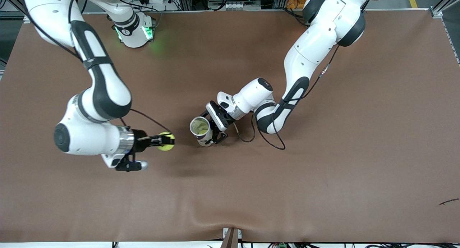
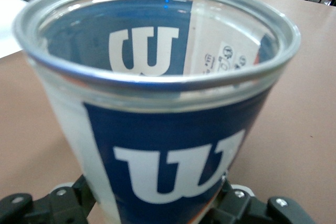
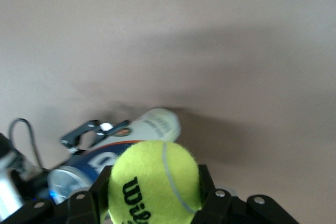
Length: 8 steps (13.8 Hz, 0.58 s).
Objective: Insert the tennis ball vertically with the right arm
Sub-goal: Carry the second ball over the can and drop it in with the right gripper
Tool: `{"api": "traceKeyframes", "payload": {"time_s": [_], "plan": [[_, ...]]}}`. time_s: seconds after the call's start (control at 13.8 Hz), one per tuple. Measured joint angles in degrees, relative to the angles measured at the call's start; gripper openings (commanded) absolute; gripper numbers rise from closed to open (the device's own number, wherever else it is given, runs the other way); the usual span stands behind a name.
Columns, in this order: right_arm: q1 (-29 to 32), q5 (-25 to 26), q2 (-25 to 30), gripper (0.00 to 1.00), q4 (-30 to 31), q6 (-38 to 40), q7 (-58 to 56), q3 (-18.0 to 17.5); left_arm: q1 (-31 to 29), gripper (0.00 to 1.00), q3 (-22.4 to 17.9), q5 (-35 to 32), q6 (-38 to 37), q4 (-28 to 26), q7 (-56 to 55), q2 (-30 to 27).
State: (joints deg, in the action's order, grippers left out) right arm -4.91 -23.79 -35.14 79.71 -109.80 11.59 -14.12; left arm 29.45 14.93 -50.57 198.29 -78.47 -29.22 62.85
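Brown matting, smooth with a few soft ripples near the front camera's edge, covers the whole table [image 1: 323, 190]. Over it, toward the right arm's end, the right gripper [image 1: 166, 141] reaches steeply down from a silver wrist collar, its slim black fingers [image 3: 206, 182] clamped on either side of a fuzzy yellow-green tennis ball [image 1: 166, 141] with a pale curved seam and black lettering. Just beside the ball, toward the middle of the table, the left gripper [image 1: 212, 133] is closed around the lower body of a tennis ball can [image 1: 201, 131]. The can is a clear plastic tube with a blue label carrying a white W logo, topped by a shiny metal rim. Its long axis is tilted, with the round open mouth facing up and leaning toward the ball and the front camera; the left wrist view looks straight into that mouth. Ball and can sit apart, with bare matting showing between them.
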Motion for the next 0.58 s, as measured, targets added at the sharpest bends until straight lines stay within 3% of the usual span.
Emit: {"api": "traceKeyframes", "payload": {"time_s": [0.22, 0.58], "plan": [[-0.4, -0.1, 0.3, 0.4, 0.0, -0.7, 7.9, -2.8, 0.0, 0.89, 0.0, 0.0, 0.0, 0.0, 0.0, 0.0], [-3.2, 0.0, 0.8, 0.41, -0.1, -0.9, 15.7, -3.4, 0.0, 0.9, 0.0, 0.0, 0.0, 0.0, 0.0, 0.0]]}}
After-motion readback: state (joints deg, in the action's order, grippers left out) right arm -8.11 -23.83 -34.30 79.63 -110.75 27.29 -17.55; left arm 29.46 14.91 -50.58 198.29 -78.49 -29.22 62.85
